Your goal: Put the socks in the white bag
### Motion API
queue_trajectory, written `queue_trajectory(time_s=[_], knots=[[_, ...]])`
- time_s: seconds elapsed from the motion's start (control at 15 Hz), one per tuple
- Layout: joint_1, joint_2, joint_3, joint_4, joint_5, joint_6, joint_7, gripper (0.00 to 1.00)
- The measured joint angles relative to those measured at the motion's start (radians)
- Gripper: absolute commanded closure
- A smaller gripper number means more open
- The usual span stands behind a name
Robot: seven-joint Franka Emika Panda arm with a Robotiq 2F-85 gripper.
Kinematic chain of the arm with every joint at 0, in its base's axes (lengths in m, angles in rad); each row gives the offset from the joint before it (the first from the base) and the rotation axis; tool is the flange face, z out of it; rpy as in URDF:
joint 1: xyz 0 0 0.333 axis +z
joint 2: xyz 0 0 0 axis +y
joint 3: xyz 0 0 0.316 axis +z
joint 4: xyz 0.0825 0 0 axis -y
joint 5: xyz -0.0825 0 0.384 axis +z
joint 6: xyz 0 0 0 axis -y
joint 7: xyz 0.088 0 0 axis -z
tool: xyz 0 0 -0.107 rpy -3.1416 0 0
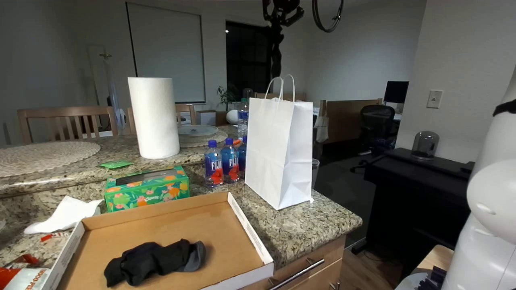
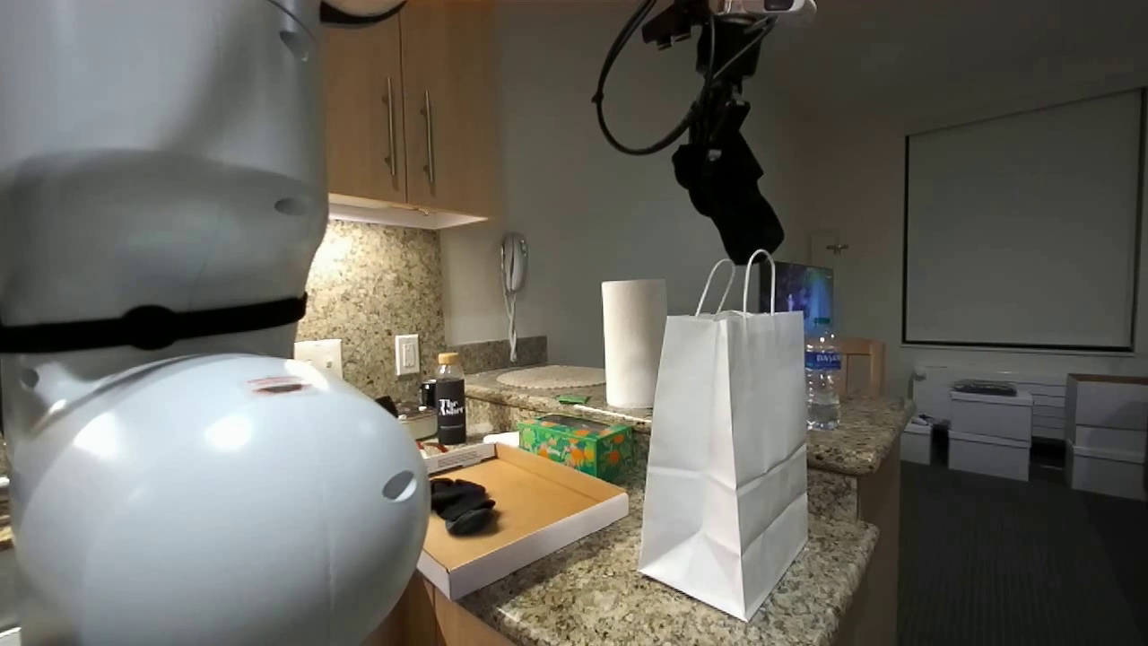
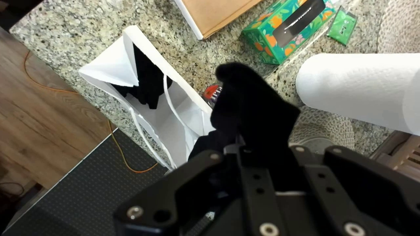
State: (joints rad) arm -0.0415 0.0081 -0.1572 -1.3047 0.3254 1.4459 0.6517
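Black fabric sock (image 3: 257,108), mid-frame, is pinched by the black gripper (image 3: 269,152).
Dark cloth (image 3: 147,78), likely a delivered sock, is held in the white paper bag (image 3: 164,123), left; a black-and-grey sock (image 1: 151,262) in the cardboard tray (image 1: 219,227), lower left in an exterior view, is yet to be moved.

Brand names
FIJI: three blue-capped bottles (image 1: 214,165), mid-frame in an exterior view. The Asher: dark bottle (image 2: 450,408), left of centre; DASANI, blurred: clear bottle (image 2: 822,390), right, in an exterior view.
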Motion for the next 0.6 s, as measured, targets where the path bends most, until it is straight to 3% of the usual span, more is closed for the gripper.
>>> queue_trajectory(time_s=[0.6], knots=[[0.003, -0.005, -0.025, -0.105, 0.067, 0.055, 0.029, 0.92]])
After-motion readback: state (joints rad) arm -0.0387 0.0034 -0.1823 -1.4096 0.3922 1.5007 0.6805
